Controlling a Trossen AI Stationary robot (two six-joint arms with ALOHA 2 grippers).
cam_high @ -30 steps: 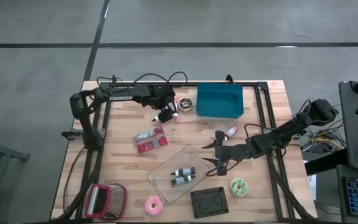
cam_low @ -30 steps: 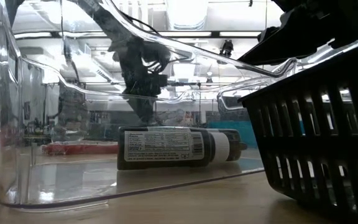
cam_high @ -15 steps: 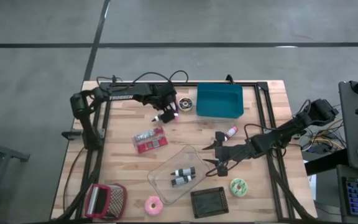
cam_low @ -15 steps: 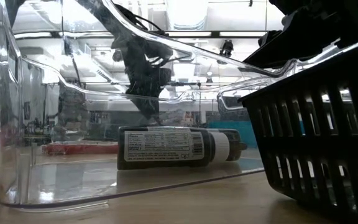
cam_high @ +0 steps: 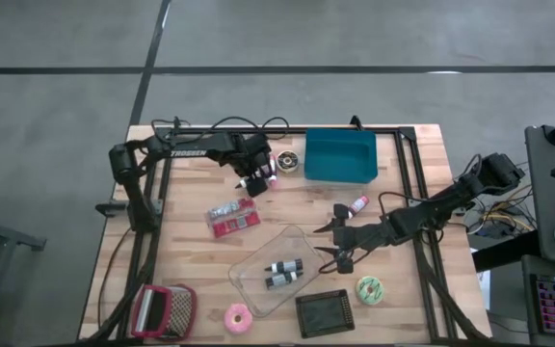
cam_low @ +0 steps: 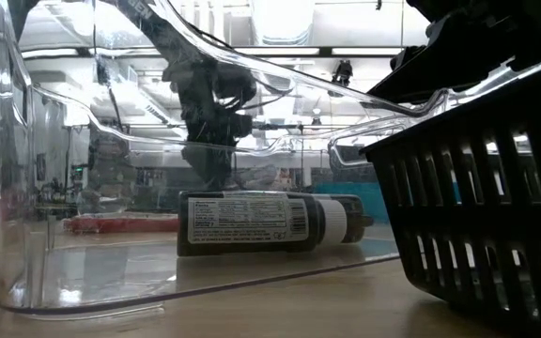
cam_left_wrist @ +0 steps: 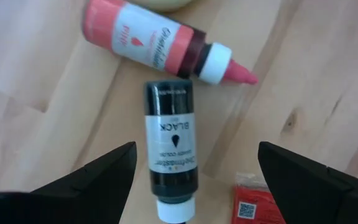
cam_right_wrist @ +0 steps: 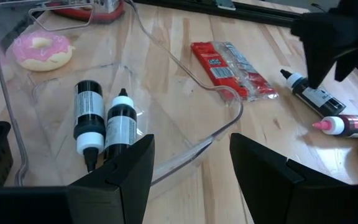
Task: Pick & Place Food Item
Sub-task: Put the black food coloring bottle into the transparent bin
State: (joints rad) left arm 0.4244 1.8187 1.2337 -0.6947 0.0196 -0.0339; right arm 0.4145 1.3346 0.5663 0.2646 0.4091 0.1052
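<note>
Black bottle (cam_left_wrist: 171, 149) flat on table (cam_high: 200, 280), upper centre of high view, long axis crosswise to the finger gap. Directly beneath left gripper (cam_left_wrist: 191, 180), spread wide, empty. Right gripper (cam_right_wrist: 191, 165) far off, part-open, empty.

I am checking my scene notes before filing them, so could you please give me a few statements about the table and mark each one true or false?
1. The left gripper hangs open over a black bottle lying on the table. True.
2. The clear tray holds two dark bottles. True.
3. The pink bottle lies inside the blue bin. False: it lies on the wood beside the black bottle.
4. The right gripper holds the green donut. False: it is open and empty, near the tray's edge; the donut lies on the table.
5. A pink donut sits beside the tray. True.
</note>
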